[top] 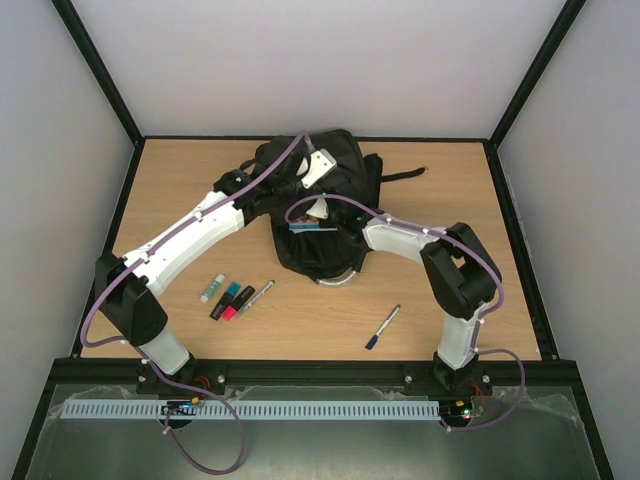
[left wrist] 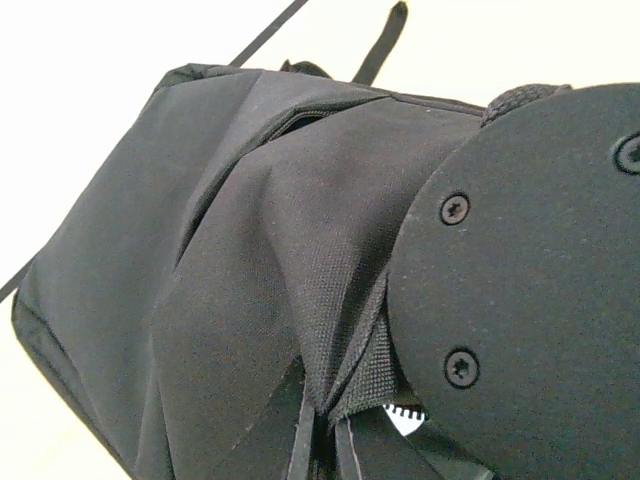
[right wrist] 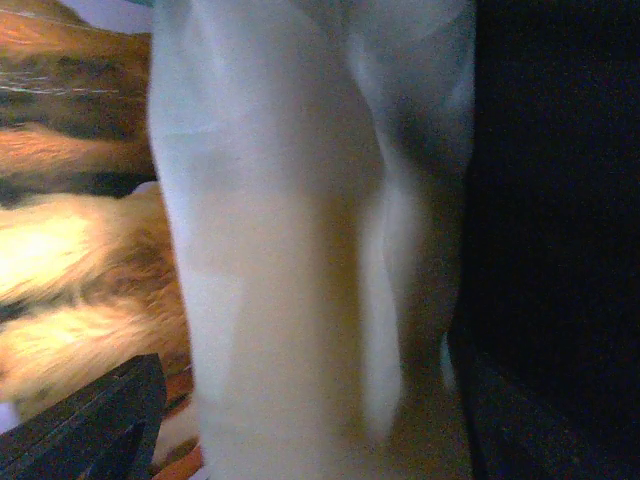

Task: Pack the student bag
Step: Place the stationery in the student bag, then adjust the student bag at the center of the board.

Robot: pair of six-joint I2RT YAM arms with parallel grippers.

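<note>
The student bag (top: 330, 175) is a large black fabric bag at the table's middle back, with a grey curved handle (top: 338, 281) at its near end. My left gripper (top: 303, 186) is over the bag's far part. In the left wrist view it (left wrist: 330, 440) is shut on a pinched fold of the bag's fabric (left wrist: 250, 250). My right gripper (top: 318, 222) is at the bag's opening, by a thin teal-edged flat item (top: 312, 228). In the right wrist view a blurred white object (right wrist: 300, 260) fills the gap between its dark fingers (right wrist: 90, 425), with black bag fabric (right wrist: 560, 200) on the right.
Three markers (top: 228, 297) and a grey pen (top: 258, 296) lie left of the bag near the left arm. A blue pen (top: 383, 327) lies at the front right. A black strap (top: 400, 176) trails right from the bag. A black round plate (left wrist: 530, 280) crowds the left wrist view.
</note>
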